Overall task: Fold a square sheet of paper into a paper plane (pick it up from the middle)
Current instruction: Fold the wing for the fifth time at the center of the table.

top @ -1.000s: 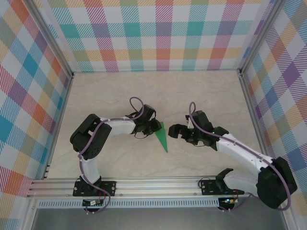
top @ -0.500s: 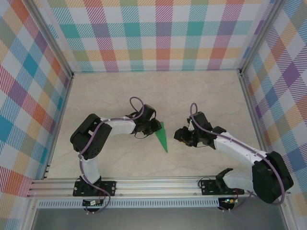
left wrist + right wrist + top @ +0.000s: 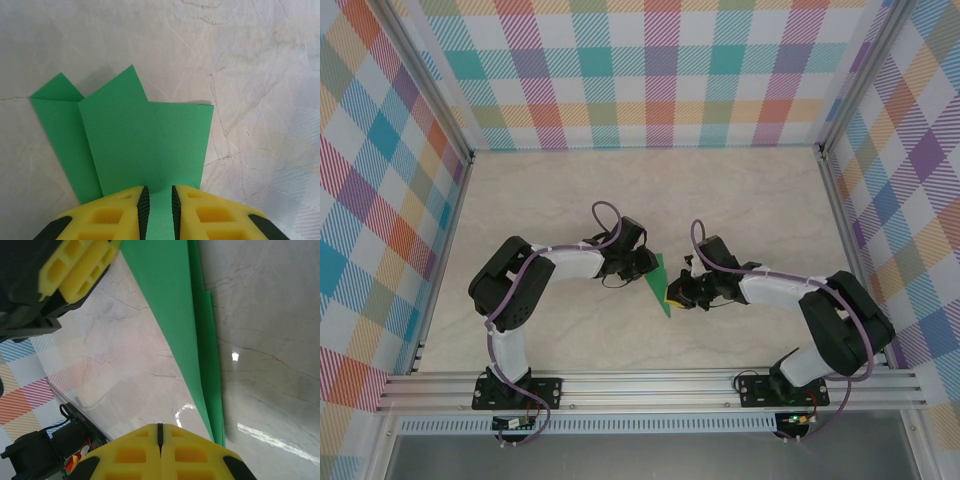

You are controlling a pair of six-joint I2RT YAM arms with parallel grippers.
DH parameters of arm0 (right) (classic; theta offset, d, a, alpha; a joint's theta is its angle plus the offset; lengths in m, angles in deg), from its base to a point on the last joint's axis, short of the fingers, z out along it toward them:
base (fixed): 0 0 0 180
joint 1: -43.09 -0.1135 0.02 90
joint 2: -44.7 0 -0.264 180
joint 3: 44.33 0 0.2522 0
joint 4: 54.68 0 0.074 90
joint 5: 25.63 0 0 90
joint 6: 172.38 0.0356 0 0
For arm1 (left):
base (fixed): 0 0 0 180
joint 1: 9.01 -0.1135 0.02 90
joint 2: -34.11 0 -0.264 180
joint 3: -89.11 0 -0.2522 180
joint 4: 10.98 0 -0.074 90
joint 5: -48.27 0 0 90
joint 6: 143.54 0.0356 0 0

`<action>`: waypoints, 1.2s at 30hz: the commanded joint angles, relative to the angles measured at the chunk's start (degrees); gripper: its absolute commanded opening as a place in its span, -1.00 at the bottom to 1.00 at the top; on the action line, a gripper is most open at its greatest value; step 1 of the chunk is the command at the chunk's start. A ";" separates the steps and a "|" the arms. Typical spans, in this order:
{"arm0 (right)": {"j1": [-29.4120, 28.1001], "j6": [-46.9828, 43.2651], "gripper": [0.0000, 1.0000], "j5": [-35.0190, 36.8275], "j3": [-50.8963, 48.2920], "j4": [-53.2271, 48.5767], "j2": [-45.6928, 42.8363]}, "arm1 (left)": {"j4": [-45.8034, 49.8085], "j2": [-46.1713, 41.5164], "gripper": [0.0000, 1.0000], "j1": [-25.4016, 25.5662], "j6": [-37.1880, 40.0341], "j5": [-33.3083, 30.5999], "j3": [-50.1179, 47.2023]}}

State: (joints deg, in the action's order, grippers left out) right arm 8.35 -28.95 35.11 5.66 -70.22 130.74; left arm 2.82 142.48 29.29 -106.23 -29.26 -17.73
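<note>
Up close, left gripper (image 3: 157, 194) slightly open over layered paper plane (image 3: 145, 145); right gripper (image 3: 160, 430) clenched empty beside it; marbled table (image 3: 550, 190), plaid walls (image 3: 660, 70)

From above, the right gripper (image 3: 677, 293) overlaps part of the right edge of the paper plane (image 3: 656, 278), and its fingers are too small to tell apart.

In the left wrist view, the near edge of the paper plane (image 3: 145, 145) is out of view beyond the yellow pads (image 3: 110, 220) of the left gripper (image 3: 159, 205), which the bottom edge cuts off.

In the right wrist view, the paper plane (image 3: 170, 305) runs off the top edge. Whether its lower point ends at the right gripper (image 3: 160, 440) or passes behind cannot be told.
</note>
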 commanded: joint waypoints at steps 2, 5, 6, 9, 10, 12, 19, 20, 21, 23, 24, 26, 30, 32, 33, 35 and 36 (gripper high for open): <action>-0.41 1.07 -1.00 -1.48 1.65 3.95 2.13 | 4.36 2.72 -0.54 -0.52 1.20 -0.60 -0.95; -0.41 0.34 -1.00 -1.14 2.32 3.78 3.65 | 4.52 2.69 -0.54 -0.51 1.18 -0.57 -0.86; -0.41 0.12 -1.00 -1.34 2.70 3.59 4.52 | 4.55 2.63 -0.54 -0.51 1.18 -0.66 -0.93; -0.41 0.27 -1.00 -0.60 2.71 3.46 6.41 | 4.69 2.71 -0.54 -0.51 1.19 -0.63 -0.77; -0.41 0.12 -1.00 -0.13 2.64 3.01 6.83 | 4.83 2.67 -0.54 -0.52 1.30 -0.65 -0.74; -0.41 -0.33 -1.00 0.41 2.39 1.82 7.50 | 4.91 2.69 -0.54 -0.52 1.33 -0.77 -0.86; -0.41 -2.08 -1.00 2.42 0.43 -3.22 7.52 | 5.26 2.89 -0.54 -0.51 1.25 -1.09 -0.86; -0.50 -2.39 -1.00 2.66 0.42 -3.98 7.30 | 5.37 2.89 -0.54 -0.54 1.27 -1.13 -0.86; -0.50 -2.77 -1.00 2.90 0.31 -4.86 6.92 | 5.34 2.94 -0.54 -0.53 1.29 -1.13 -0.85; -0.59 -3.57 -1.00 2.95 0.47 -6.07 6.53 | 5.39 3.07 -0.54 -0.51 1.19 -1.13 -0.86; -0.68 -3.97 -1.00 2.71 0.78 -6.79 6.40 | 5.30 3.02 -0.55 -0.52 1.26 -1.15 -0.86; -0.89 -4.30 -1.00 2.11 1.01 -6.91 5.71 | 5.35 3.16 -0.55 -0.51 1.19 -1.04 -0.86; -1.46 -3.95 -1.00 1.39 1.95 -5.52 3.01 | 5.44 3.02 -0.55 -0.52 1.36 -1.05 -1.02; -1.73 -3.89 -1.00 0.81 2.98 -5.15 2.49 | 5.50 3.06 -0.55 -0.56 1.36 -0.97 -1.12; -1.86 -4.03 -1.00 0.69 3.69 -5.24 2.70 | 5.35 3.15 -0.55 -0.51 1.36 -0.87 -1.06; -1.99 -4.12 -1.00 0.92 4.69 -5.50 3.94 | 5.41 3.20 -0.55 -0.52 1.36 -0.78 -1.07; -2.00 -3.97 -1.00 1.03 5.14 -5.71 4.86 | 5.39 3.11 -0.55 -0.51 1.36 -0.74 -1.08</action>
State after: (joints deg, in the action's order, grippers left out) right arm 6.69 -31.88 36.66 8.63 -74.57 134.56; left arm 3.01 142.51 29.29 -105.99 -29.30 -17.73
